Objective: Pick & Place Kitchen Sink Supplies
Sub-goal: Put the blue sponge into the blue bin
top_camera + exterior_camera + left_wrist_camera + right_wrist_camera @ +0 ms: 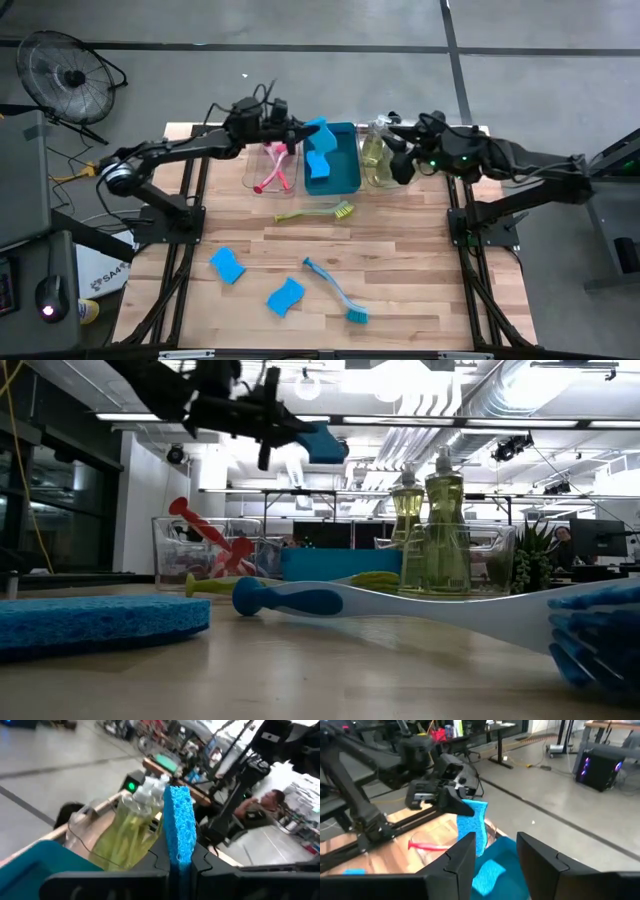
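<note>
The left gripper (306, 131) hangs above the far edge of the blue rectangular plastic bin (345, 172), fingers clamped on a bright blue wavy-edged sponge (316, 128) — the sponge is clear of the bin, held on edge in the air. A second blue sponge (318, 164) lies inside the bin.

The right gripper (400, 130) is at the far right of the table, over the clear plastic tray (377, 181) that holds two small clear pump bottles of yellowish liquid (373, 150). Its two dark fingers (462, 855) stand apart with nothing between them.

The clear tray (252, 172) left of the bin contains pink-red long-handled dish brushes (272, 175). On the bare wooden tabletop (420, 260): a yellow-green dish brush (318, 212) just in front of the bin; nearer the front, two more blue wavy sponges (227, 265) (285, 295) — well apart from the bin — and a teal-blue long-handled dish brush (335, 290) beside them.
</note>
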